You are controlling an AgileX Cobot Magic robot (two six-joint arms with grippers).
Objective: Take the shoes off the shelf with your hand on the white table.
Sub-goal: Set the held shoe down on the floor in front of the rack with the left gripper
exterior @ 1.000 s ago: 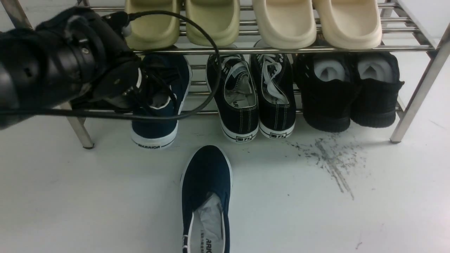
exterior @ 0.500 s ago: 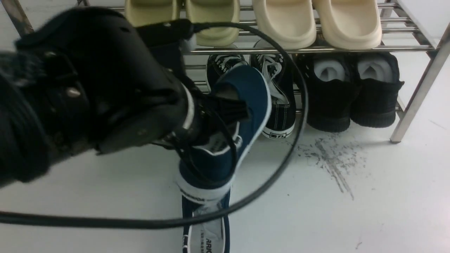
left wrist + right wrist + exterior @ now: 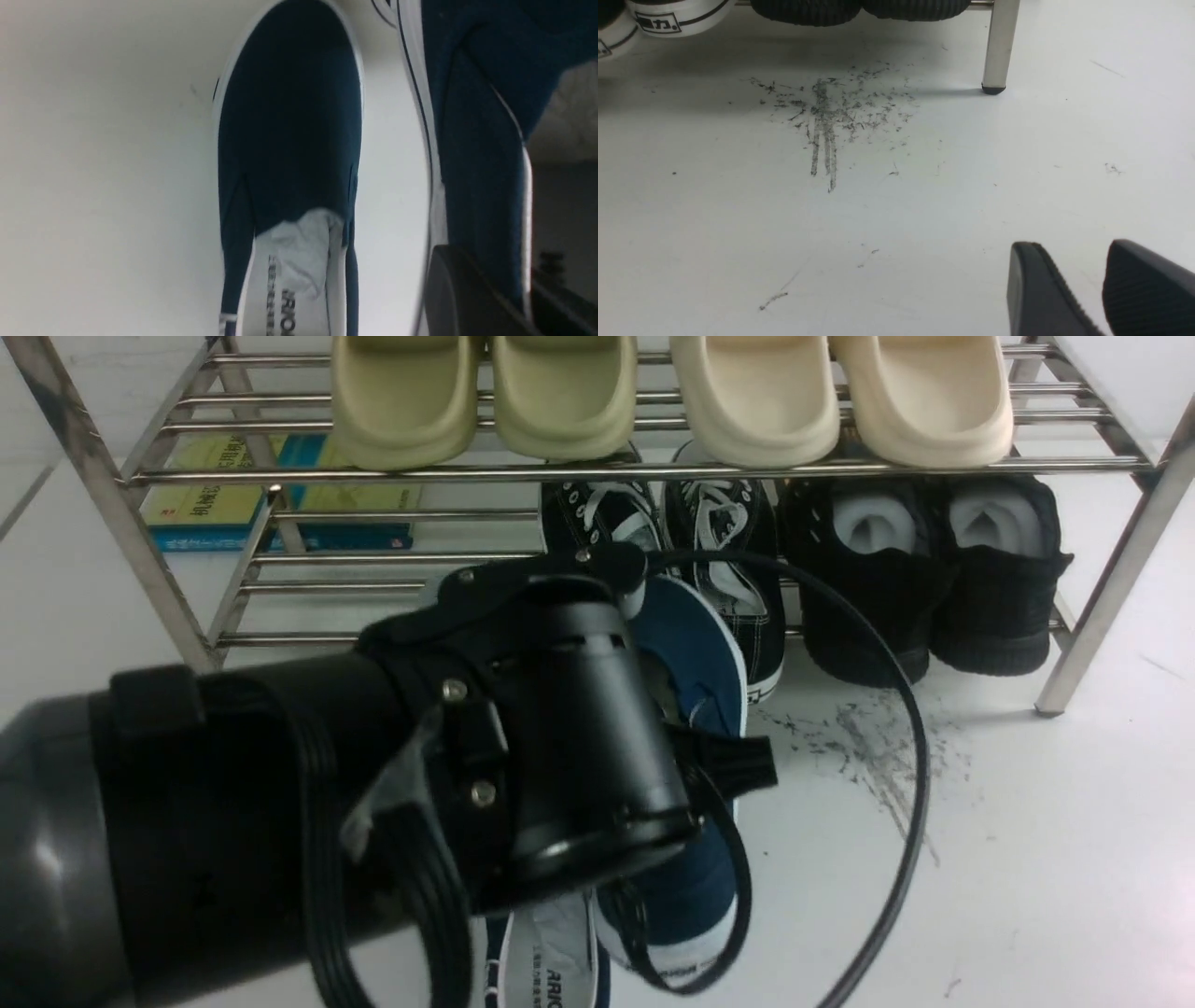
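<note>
Steel bars of the shelf (image 3: pixel 121 523) across the far side, a teal-and-yellow book (image 3: pixel 233 495) behind its left end. Near left, left gripper (image 3: pixel 733 763) clamped on a navy slip-on (image 3: pixel 695 653), one finger (image 3: pixel 458 294) pressed to its side; shoe tilted, toe toward the shelf, just right of the second navy slip-on (image 3: pixel 289 140) lying flat on the white table (image 3: pixel 1027 896). Farther right on the lower tier, black lace-up sneakers (image 3: pixel 724 523), then black fuzzy shoes (image 3: pixel 868 607); grey scuff streaks (image 3: pixel 878 756) in front. Near right, right gripper (image 3: pixel 1076 249) over the table, tips slightly parted, holding nothing.
</note>
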